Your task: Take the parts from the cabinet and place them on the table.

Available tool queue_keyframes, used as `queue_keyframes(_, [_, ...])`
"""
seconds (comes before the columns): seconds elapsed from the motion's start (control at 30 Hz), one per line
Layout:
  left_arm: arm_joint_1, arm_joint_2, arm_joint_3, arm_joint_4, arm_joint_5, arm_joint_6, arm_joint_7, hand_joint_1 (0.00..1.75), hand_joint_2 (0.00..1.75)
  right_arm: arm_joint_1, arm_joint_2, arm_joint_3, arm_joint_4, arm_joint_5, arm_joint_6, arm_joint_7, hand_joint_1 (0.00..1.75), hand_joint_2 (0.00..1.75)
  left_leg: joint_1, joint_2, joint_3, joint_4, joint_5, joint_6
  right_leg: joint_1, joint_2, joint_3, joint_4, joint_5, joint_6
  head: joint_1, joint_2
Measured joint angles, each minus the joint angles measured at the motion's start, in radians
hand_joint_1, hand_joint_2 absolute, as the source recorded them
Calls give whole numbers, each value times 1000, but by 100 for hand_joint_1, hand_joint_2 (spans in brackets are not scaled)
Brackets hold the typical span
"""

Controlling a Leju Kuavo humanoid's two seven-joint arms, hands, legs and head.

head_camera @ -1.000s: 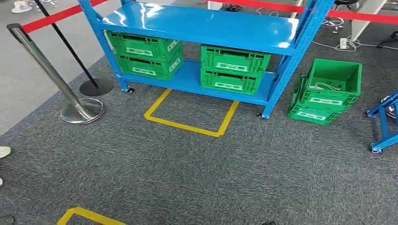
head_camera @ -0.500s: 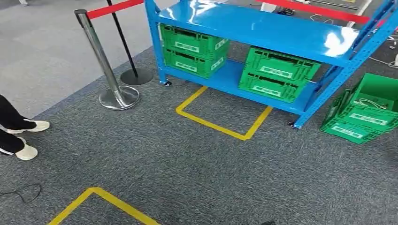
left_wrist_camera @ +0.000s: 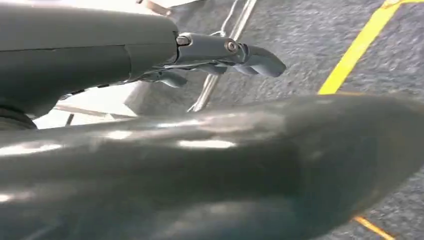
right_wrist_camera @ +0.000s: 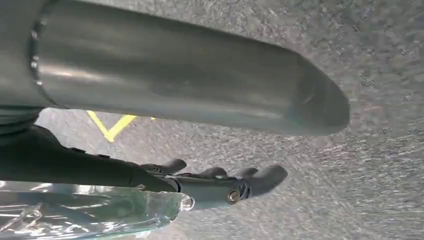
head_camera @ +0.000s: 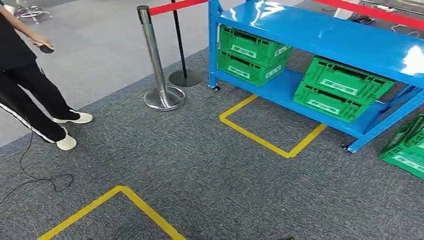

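Note:
The blue cabinet (head_camera: 320, 35) stands at the upper right of the head view, its top shelf bare. Two stacks of green crates (head_camera: 252, 52) (head_camera: 340, 87) sit on its lower shelf; what lies in them is hidden. My left hand (left_wrist_camera: 225, 55) hangs over the grey carpet with its fingers slightly curled and nothing in them. My right hand (right_wrist_camera: 220, 185) also hangs over the carpet. A clear plastic-wrapped part (right_wrist_camera: 85, 210) shows beside its fingers but is not held.
A person (head_camera: 30, 85) in black stands at the left, with a cable (head_camera: 45, 180) trailing on the floor. A chrome barrier post (head_camera: 155, 65) with red tape stands left of the cabinet. Yellow tape squares (head_camera: 270, 142) (head_camera: 120, 197) mark the carpet. More green crates (head_camera: 405, 147) sit at the right edge.
The whole head view has swung left, so the cabinet and the post now sit further right. The person has come further into the picture at the left.

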Motion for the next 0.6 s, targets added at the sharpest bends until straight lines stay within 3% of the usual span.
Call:
queue_keyframes(0.03, [1, 2, 0, 0, 0, 0, 0, 0, 0, -1, 0, 0, 0, 0, 0, 0, 0, 0, 0, 31, -5, 8, -7, 0, -7, -17, 3, -13, 10, -8, 1, 0])
queue_keyframes(0.07, [1, 0, 0, 0, 0, 0, -1, 0, 0, -2, 1, 0, 0, 1, 0, -1, 0, 0, -9, 88, -18, 34, -33, -2, -6, -27, 4, -16, 13, -14, -4, 0])
queue_keyframes(0.1, [-3, -2, 0, 0, 0, 0, -2, 0, 0, 0, 1, 0, 0, 1, 0, -1, 0, 0, -10, 114, -50, 100, -77, -5, -5, -42, 2, -16, 13, -15, -2, 0])
queue_keyframes(0.17, [-7, -2, 0, 0, 1, 1, -8, 0, 0, 4, 1, 0, 0, 1, 0, -1, 0, 0, -9, 129, -120, 257, -148, -9, -2, -76, 0, -16, 12, -17, -2, 0])
queue_keyframes(0.2, [-6, -2, 0, 0, 3, 1, -10, 0, 0, 4, 1, 0, 0, 1, 1, -1, 0, 0, -9, 130, -139, 302, -158, -11, -2, -91, -1, -15, 11, -18, -3, 0])
queue_keyframes(0.23, [-5, -1, 0, 0, 6, 2, -16, 0, 0, 3, 1, 0, 0, 1, 1, -1, 0, 0, -9, 131, -132, 298, -145, -12, -2, -105, -1, -15, 11, -18, -3, 0])
queue_keyframes(0.3, [-3, 0, 2, 0, 16, 0, -36, 0, 0, 0, 1, 0, 0, 0, 1, -2, 0, 0, -8, 145, -59, 170, -72, -12, -2, -131, 0, -15, 9, -16, -3, 0])
queue_keyframes(0.33, [-4, 0, 2, 0, 19, -2, -47, 0, 0, 0, 2, 0, 0, 0, 1, -2, 0, 0, -8, 172, -6, 79, -37, -12, -3, -143, 2, -14, 7, -12, -3, 0])
queue_keyframes(0.37, [-7, -2, 2, 0, 27, -6, -60, 0, 0, 0, 1, 0, 0, 0, 1, -3, 0, 0, -13, 227, 29, 20, -37, -14, 6, -153, 1, -12, 2, -5, -4, 0])
queue_keyframes(0.4, [-12, -2, 3, 0, 38, -18, -74, 0, 0, 0, 1, 0, 0, 0, 1, -4, 0, 0, -13, 216, 29, 5, -39, 0, 12, -163, -11, 1, -6, 1, -5, 0])
queue_keyframes(0.43, [-12, -2, 8, 0, 50, -33, -99, 0, 0, -1, 1, -1, 0, 0, 1, -6, 0, 0, -14, 202, 27, 8, -40, 11, 13, -173, -6, -4, -8, 4, 6, 0])
queue_keyframes(0.5, [-5, -3, 21, 0, 69, -43, -147, 0, 0, -4, 1, -1, 0, -3, 0, -11, 0, 0, -18, 184, 25, 8, -41, 20, 11, -192, 7, -8, -8, 7, 7, 0])
queue_keyframes(0.53, [-3, -5, 28, 0, 84, -44, -181, 0, 0, -5, 1, -1, 0, -5, 0, -13, 0, 0, -12, 171, 26, 5, -36, 30, 6, -183, 7, -2, -14, 16, 6, 0])
queue_keyframes(0.57, [-3, -7, 34, 0, 95, -46, -207, 0, 0, -5, 1, -2, 0, -7, -1, -14, 0, 0, -11, 164, 25, 5, -34, 34, 2, -127, -4, 26, -42, 24, 11, 0])
queue_keyframes(0.6, [-6, -7, 40, 0, 104, -48, -232, 0, 0, -2, 1, -3, 0, -10, -2, -17, 0, 0, -11, 155, 24, 5, -32, 40, 0, -94, -29, 86, -82, 26, 13, 0])
